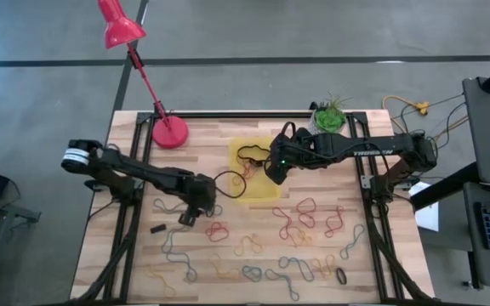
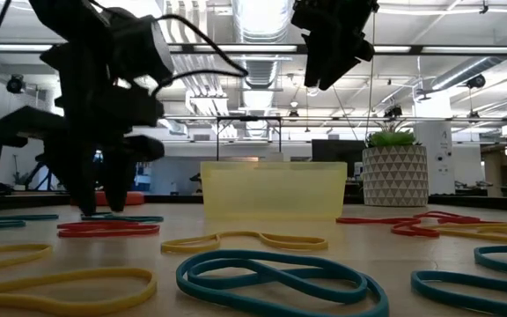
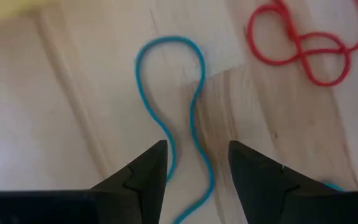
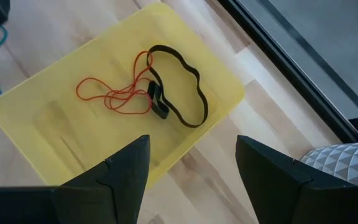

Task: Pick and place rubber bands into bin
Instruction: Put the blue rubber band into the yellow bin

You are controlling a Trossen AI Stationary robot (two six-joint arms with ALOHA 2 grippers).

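The left hand (image 3: 194,168), fingers apart, straddled a blue band (image 3: 166,124); it should drop squarely before pinching. The right hand (image 4: 191,168) hung released over the bin (image 4: 222,81).

Bin (image 1: 258,178) sits mid-table toward the far edge, with a few rubber bands (image 4: 166,90) lying inside it. Lamp base (image 1: 169,132) stands left of the bin; plant pot (image 1: 328,118) behind and right of it. Right gripper (image 1: 276,172) hangs above the bin's right part, jaws apart. Left gripper (image 1: 190,217) is down at the table left of and in front of the bin, fingers (image 3: 143,174) astride a band (image 3: 169,112). Loose bands (image 1: 306,211) spread across the near half of the table (image 1: 109,229)
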